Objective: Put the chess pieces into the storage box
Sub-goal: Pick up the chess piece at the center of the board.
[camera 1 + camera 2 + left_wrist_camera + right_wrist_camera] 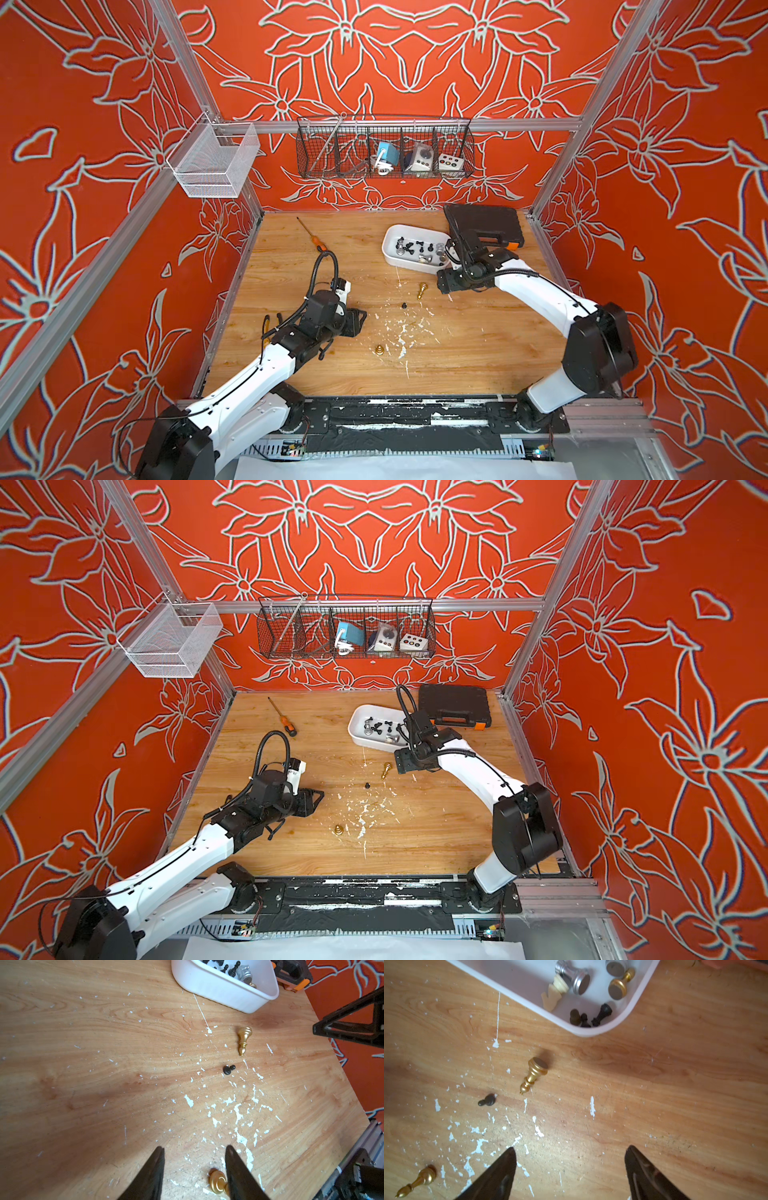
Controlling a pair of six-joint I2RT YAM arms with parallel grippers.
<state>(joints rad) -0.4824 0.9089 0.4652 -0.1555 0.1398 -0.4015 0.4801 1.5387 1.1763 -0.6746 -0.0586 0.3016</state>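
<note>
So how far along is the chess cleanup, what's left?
Done: most chess pieces lie in the storage box. In hand: nothing; the right gripper is open and empty beside the box, the left gripper open near a gold piece. Remaining: three on the table, that gold piece, a black pawn and a toppled gold piece nearer the box.

Outside storage box (397, 260): 2 gold chess pieces (421, 290) counted | 1 black pawn (403, 306) counted | 1 screwdriver (318, 243), 1 toolcase (486, 220) noted

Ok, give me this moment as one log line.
left gripper open, empty, near gold piece | right gripper open, empty, by storage box | loose on table: 2 gold pieces, black pawn
</note>
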